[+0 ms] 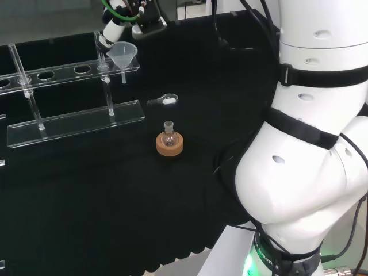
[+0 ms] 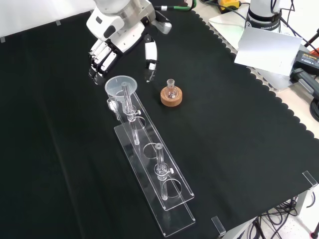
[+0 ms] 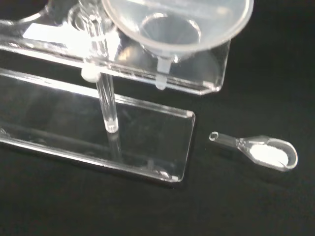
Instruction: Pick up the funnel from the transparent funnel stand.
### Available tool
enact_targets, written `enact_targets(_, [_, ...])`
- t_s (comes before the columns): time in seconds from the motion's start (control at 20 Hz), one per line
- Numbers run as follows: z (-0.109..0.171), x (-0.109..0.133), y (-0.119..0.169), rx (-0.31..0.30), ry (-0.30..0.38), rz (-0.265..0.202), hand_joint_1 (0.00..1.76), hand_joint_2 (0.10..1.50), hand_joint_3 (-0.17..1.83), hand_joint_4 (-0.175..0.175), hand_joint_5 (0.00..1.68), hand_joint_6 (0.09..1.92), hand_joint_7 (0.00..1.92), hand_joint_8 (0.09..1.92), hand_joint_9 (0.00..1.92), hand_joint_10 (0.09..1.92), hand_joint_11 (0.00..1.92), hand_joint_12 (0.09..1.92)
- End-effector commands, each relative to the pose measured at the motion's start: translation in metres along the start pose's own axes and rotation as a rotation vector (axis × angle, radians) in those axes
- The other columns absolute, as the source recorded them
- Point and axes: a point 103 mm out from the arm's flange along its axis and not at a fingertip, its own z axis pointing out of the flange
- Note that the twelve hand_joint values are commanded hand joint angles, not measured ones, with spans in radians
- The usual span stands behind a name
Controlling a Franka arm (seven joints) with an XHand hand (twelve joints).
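A clear funnel (image 1: 123,54) (image 2: 118,85) (image 3: 177,24) sits in the end hole of the transparent funnel stand (image 1: 75,122) (image 2: 154,174) (image 3: 98,132), its stem hanging through the upper shelf. My hand (image 1: 123,17) (image 2: 117,42) hovers just beyond that end of the stand, above the funnel and apart from it. In the front view the fingers (image 2: 99,59) hang to the left of the funnel's rim and the thumb (image 2: 149,57) to its right. The hand is open and holds nothing.
A small round flask on a cork ring (image 1: 169,142) (image 2: 171,94) stands near the funnel's end of the stand. A little glass scoop with white powder (image 1: 164,100) (image 3: 261,150) lies on the cloth just beyond that end. The stand's other holes hold no funnel.
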Motion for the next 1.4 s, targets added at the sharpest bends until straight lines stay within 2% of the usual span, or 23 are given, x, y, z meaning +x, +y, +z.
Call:
enact_targets(0.05, [0.014, -0.006, 0.006, 0.036, 0.016, 0.004, 0.53, 0.70, 0.35, -0.017, 0.11, 0.09, 0.00, 0.41, 0.07, 0.83, 0.19, 1.44])
enact_targets(0.2, [0.018, -0.002, 0.009, 0.047, -0.009, 0.017, 0.54, 0.68, 0.35, -0.019, 0.09, 0.09, 0.00, 0.34, 0.03, 0.86, 0.22, 1.45])
enact_targets(0.4, [0.021, 0.001, 0.014, 0.055, -0.027, 0.031, 0.57, 0.65, 0.35, -0.019, 0.08, 0.09, 0.00, 0.48, 0.07, 0.89, 0.25, 1.45])
enact_targets(0.55, [0.024, 0.001, 0.018, 0.071, -0.051, 0.024, 0.60, 0.64, 0.35, -0.019, 0.08, 0.09, 0.00, 0.45, 0.07, 0.89, 0.25, 1.45])
enact_targets(0.85, [0.033, 0.001, 0.027, 0.100, -0.035, 0.016, 0.65, 0.64, 0.36, -0.018, 0.07, 0.09, 0.00, 0.41, 0.04, 0.90, 0.26, 1.45])
enact_targets(0.9, [0.035, -0.003, 0.027, 0.095, -0.030, 0.011, 0.65, 0.64, 0.36, -0.017, 0.07, 0.09, 0.00, 0.41, 0.04, 0.90, 0.26, 1.45])
enact_targets(0.95, [0.037, -0.026, 0.024, 0.084, 0.000, 0.006, 0.65, 0.64, 0.36, -0.017, 0.07, 0.09, 0.00, 0.41, 0.04, 0.90, 0.27, 1.45])
enact_targets(1.05, [0.038, -0.037, 0.022, 0.080, -0.003, 0.011, 0.65, 0.64, 0.36, -0.015, 0.08, 0.09, 0.00, 0.42, 0.04, 0.90, 0.27, 1.45])
enact_targets(1.2, [0.038, -0.026, 0.026, 0.071, -0.028, 0.024, 0.66, 0.63, 0.37, -0.014, 0.08, 0.09, 0.00, 0.45, 0.05, 0.90, 0.28, 1.45])
enact_targets(1.4, [0.042, -0.006, 0.034, 0.065, -0.013, 0.026, 0.67, 0.62, 0.40, -0.015, 0.11, 0.09, 0.00, 0.55, 0.12, 0.88, 0.33, 1.42])
